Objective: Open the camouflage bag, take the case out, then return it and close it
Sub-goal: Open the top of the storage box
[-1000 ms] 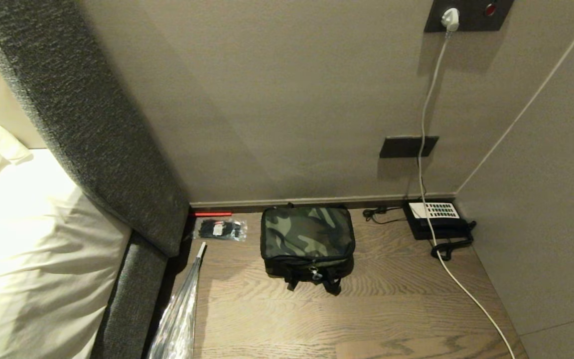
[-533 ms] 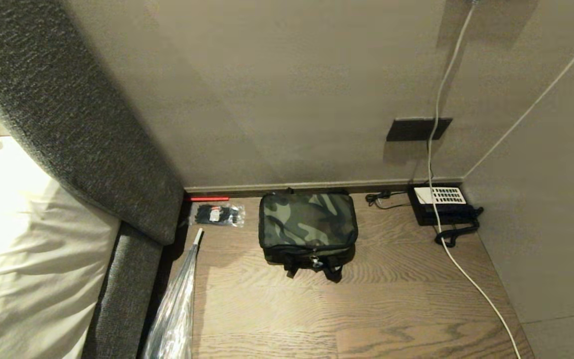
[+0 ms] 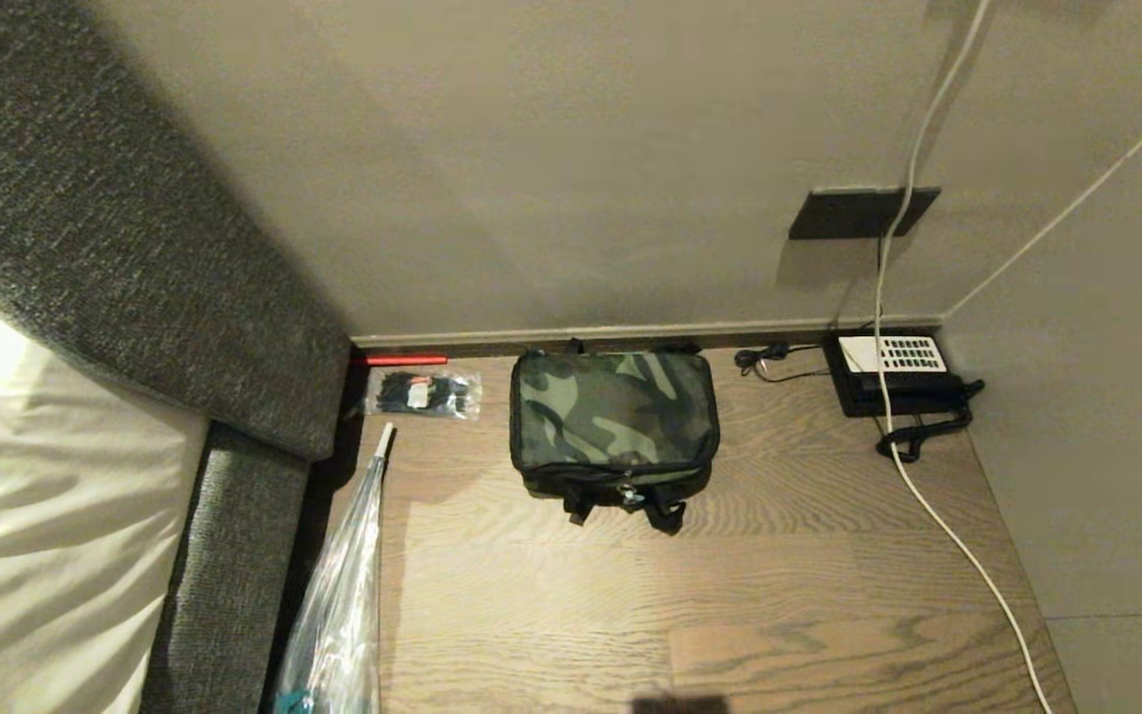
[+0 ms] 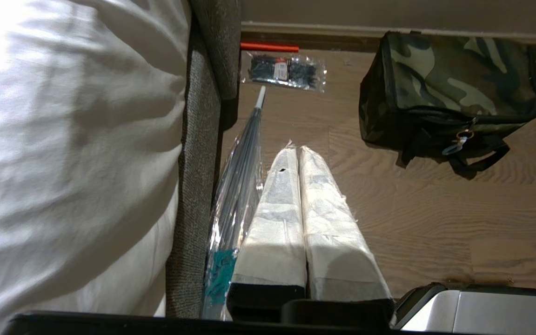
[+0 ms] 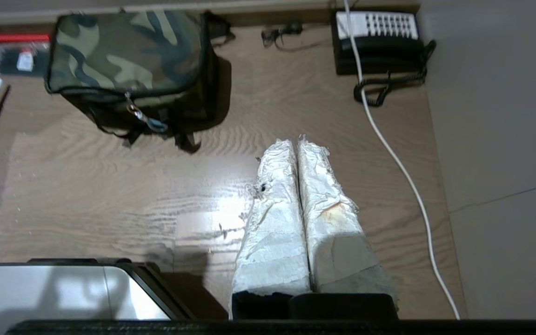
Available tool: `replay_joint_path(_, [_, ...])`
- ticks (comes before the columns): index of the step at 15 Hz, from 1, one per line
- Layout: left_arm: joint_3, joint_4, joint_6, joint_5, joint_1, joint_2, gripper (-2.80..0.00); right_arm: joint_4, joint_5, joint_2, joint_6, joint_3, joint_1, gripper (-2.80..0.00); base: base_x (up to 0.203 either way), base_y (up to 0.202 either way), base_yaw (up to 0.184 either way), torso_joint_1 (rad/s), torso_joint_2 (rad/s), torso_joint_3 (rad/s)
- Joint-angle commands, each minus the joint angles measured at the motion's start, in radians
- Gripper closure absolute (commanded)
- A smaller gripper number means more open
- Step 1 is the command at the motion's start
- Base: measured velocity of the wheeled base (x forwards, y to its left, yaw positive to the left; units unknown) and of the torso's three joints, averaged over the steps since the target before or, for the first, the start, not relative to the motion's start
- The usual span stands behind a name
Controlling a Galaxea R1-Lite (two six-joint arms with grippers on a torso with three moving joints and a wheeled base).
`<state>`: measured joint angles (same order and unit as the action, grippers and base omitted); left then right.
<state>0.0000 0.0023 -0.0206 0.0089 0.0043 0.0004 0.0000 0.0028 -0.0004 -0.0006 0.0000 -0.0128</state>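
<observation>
The camouflage bag [image 3: 614, 416] stands zipped shut on the wooden floor near the back wall, its zipper pull [image 3: 628, 491] hanging on the front side. It also shows in the left wrist view [image 4: 449, 88] and the right wrist view [image 5: 128, 60]. The case is hidden. My left gripper [image 4: 296, 151] hangs shut and empty over the wood, well short of the bag and beside the bed frame. My right gripper [image 5: 295, 142] is shut and empty too, over bare wood to the bag's right and nearer front. Neither arm shows in the head view.
A clear packet of black ties [image 3: 422, 393] and a red stick [image 3: 400, 360] lie left of the bag. A wrapped umbrella [image 3: 338, 605] leans along the grey bed frame [image 3: 234, 555]. A black desk telephone [image 3: 893, 372] sits back right, a white cable [image 3: 938, 516] trailing forward.
The whole head view has shifted: the camera tilted downward, so the wall slid up partly out of frame and more floor shows. Bag and other things stay put.
</observation>
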Motion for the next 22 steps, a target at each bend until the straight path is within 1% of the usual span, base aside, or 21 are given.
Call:
replay_joint_path(1, [0.003,0.001,-0.001,0.0,0.0,-0.002,0.0,0.0,0.0,-0.003,-0.001,0.0,0.0,0.0,0.0,0.0,0.0,0.004,0.0,-0.201])
replay_joint_path(22, [0.003,-0.001,0.001,0.0,0.0,-0.002,0.0,0.0,0.0,-0.003,0.001,0.0,0.0,0.0,0.0,0.0,0.0,0.001,0.0,-0.19])
